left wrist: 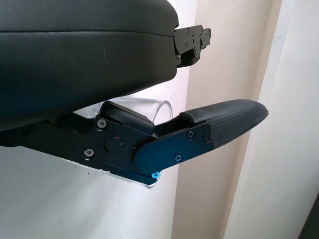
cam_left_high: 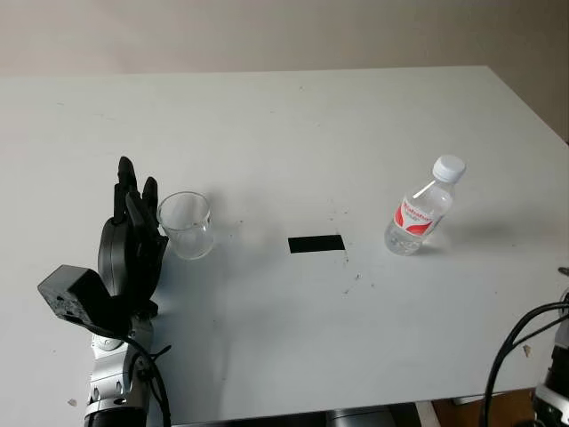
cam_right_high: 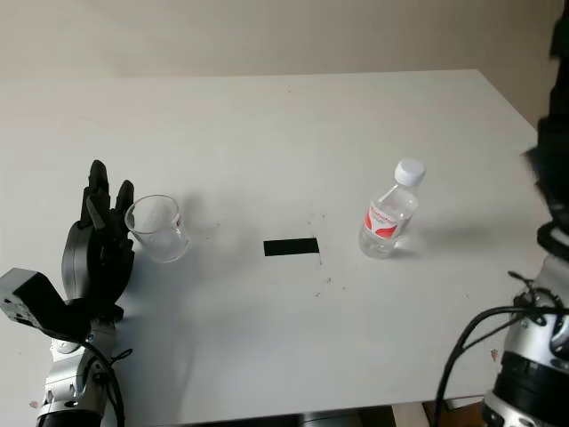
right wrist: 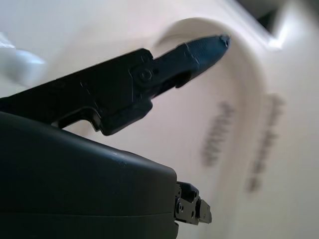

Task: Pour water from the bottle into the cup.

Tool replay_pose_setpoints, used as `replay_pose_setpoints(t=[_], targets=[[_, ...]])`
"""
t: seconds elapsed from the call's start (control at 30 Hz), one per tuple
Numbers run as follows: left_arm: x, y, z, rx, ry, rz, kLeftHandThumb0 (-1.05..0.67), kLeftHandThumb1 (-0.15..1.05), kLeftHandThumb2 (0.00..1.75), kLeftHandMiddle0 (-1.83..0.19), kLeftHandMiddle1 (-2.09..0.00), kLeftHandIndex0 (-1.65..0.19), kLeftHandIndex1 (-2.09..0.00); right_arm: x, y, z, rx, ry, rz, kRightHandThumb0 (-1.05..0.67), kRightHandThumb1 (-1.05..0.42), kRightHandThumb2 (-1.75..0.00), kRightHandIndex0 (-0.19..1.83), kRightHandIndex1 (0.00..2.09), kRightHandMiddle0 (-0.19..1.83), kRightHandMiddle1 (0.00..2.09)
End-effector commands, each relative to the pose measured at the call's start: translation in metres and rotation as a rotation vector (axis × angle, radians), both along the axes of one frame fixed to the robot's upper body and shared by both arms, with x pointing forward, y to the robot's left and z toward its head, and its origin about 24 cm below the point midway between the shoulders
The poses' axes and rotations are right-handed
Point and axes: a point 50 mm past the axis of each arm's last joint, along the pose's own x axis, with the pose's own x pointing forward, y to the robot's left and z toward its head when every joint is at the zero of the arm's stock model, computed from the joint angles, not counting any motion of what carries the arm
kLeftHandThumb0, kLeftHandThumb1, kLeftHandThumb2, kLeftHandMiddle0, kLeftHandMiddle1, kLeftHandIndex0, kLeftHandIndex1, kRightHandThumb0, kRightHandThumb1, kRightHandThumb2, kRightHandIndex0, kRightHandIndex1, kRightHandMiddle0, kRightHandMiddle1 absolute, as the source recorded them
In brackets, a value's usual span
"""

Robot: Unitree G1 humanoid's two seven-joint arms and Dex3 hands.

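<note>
left hand (cam_left_high: pixel 133 233) is waiting released beside the clear cup (cam_left_high: pixel 186 225) near the table's left edge; capped water bottle (cam_left_high: pixel 421 212) is standing untouched, nothing poured.

Lay wide and white: a desk (cam_left_high: pixel 267 124), reaching back to a pale beige wall (cam_left_high: pixel 267 36). Bore a small black rectangular patch (cam_left_high: pixel 316 244), like a strip of tape, flat near the middle toward the front edge. Was dotted just in front and right of that patch with a few tiny dark specks (cam_left_high: pixel 354 280). Showed a sliver of brownish floor (cam_left_high: pixel 471 411) beyond the front right corner.
</note>
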Motion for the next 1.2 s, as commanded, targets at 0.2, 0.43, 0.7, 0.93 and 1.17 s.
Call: replay_pose_setpoints(t=[0.2, 0.43, 0.7, 0.93, 1.17], targets=[[0.001, 0.006, 0.005, 0.015, -0.019, -0.002, -0.86, 1.05, 0.76, 0.19, -0.29, 0.16, 0.00, 0.014, 0.004, -0.046, -0.011, 0.225, -0.084, -0.87, -0.92, -0.06, -0.19, 0.00, -0.19, 0.00], [0.000, 0.010, 0.007, 0.021, -0.020, 0.003, -0.86, 1.05, 0.75, 0.19, -0.27, 0.16, 0.00, 0.028, 0.010, -0.076, -0.010, 0.365, -0.075, -0.87, -0.93, -0.06, -0.19, 0.00, -0.19, 0.00], [-0.001, 0.014, 0.007, 0.009, -0.017, 0.009, -0.85, 1.05, 0.74, 0.19, -0.28, 0.15, 0.00, 0.025, 0.019, -0.082, 0.023, 0.364, -0.044, -0.90, -0.95, -0.06, -0.19, 0.00, -0.16, 0.03], [-0.003, 0.015, 0.008, 0.011, -0.007, 0.008, -0.86, 1.05, 0.73, 0.19, -0.25, 0.15, 0.00, 0.015, 0.026, -0.088, 0.079, 0.340, 0.012, -0.87, -0.95, -0.05, -0.19, 0.00, -0.15, 0.05], [-0.005, 0.017, 0.010, 0.019, 0.012, 0.015, -0.87, 1.05, 0.73, 0.19, -0.31, 0.11, 0.00, 0.011, 0.029, -0.101, 0.138, 0.384, -0.054, -0.93, -0.95, -0.05, -0.19, 0.00, -0.16, 0.05]])
